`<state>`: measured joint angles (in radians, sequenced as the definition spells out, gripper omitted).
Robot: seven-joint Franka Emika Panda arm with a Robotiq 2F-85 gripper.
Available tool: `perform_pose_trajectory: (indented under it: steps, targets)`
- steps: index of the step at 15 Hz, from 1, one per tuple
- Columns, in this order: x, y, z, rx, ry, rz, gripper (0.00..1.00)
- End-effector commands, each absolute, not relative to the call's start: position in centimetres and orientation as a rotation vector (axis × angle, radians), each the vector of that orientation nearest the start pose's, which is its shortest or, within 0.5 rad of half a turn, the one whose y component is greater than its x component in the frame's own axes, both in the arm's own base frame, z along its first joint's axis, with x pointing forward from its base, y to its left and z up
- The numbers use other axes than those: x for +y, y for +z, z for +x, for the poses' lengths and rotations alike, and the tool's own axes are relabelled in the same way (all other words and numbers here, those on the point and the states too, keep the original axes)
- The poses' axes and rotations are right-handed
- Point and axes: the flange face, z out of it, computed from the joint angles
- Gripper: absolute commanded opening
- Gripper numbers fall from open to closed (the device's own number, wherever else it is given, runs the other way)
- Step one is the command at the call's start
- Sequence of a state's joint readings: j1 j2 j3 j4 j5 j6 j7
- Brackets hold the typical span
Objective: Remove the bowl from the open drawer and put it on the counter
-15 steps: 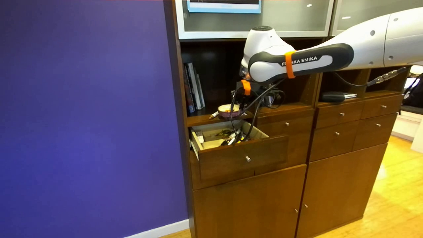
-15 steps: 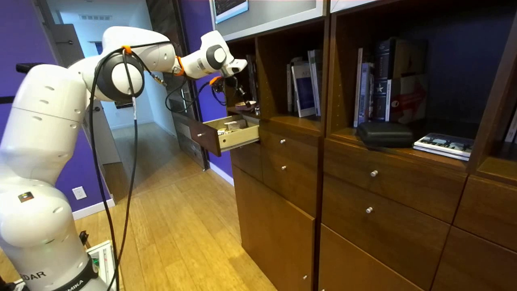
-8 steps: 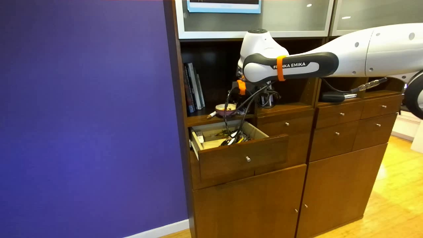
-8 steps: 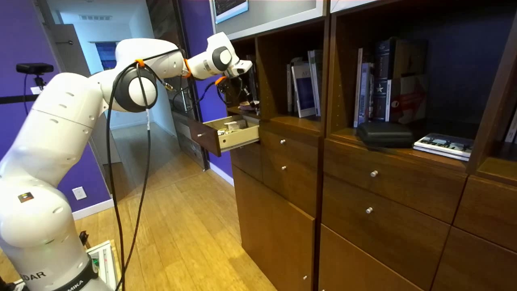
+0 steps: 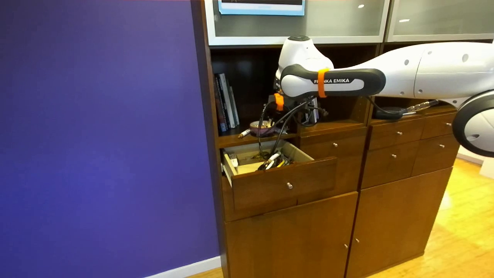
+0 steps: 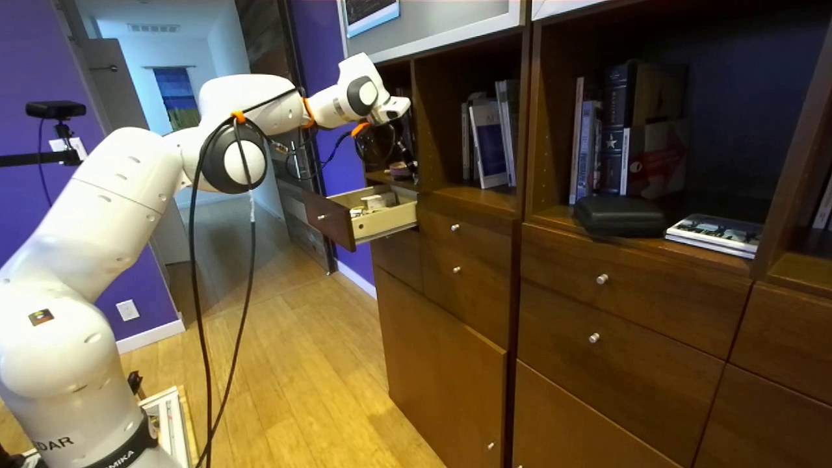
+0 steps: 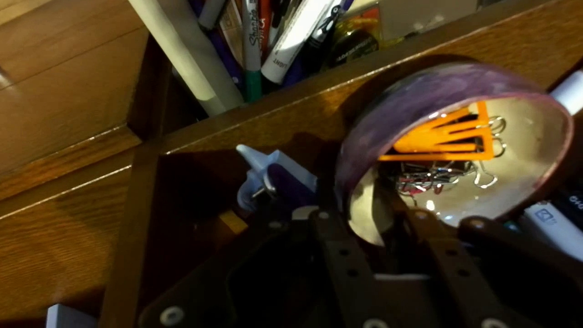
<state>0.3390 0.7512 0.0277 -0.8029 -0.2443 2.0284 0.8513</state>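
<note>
Presently, gripper at bottom centre of wrist view: jaws partway apart, one finger inside the bowl, one outside; cannot tell whether they pinch its wall. Bowl at right of frame, on or just over the counter, contact unclear; orange pieces and metal clips inside. Markers at upper centre, in the open drawer.

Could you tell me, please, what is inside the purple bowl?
In the wrist view, the bowl holds an orange slotted piece and shiny wire pieces, probably clips. The gripper covers part of the inside; what lies beneath the orange piece cannot be made out.
</note>
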Motion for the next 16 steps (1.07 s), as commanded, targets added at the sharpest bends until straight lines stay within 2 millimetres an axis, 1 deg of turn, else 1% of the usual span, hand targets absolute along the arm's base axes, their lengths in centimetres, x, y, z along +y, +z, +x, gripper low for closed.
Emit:
perform_pose_trajectory:
  steps: [1, 4, 6, 7, 8, 10, 11, 12, 13, 16]
  targets:
    - [26.1, 54.4, 74.8, 0.615, -0.765, -2.865, 0.55]
    - [26.3, 54.1, 74.9, 0.598, -0.761, -2.865, 0.58]
    - [26.4, 53.8, 75.0, 0.592, -0.754, -2.868, 0.49]
    - [26.4, 53.6, 75.0, 0.594, -0.749, -2.871, 0.48]
    - [26.4, 53.5, 75.1, 0.597, -0.746, -2.872, 0.43]
    - [26.3, 53.1, 75.2, 0.603, -0.737, -2.876, 0.40]
    - [26.2, 53.0, 75.3, 0.605, -0.735, -2.874, 0.33]
    - [26.2, 53.0, 75.3, 0.607, -0.735, -2.872, 0.35]
    - [26.2, 53.0, 75.3, 0.608, -0.733, -2.870, 0.26]
    - [26.1, 53.1, 75.3, 0.608, -0.731, -2.870, 0.22]
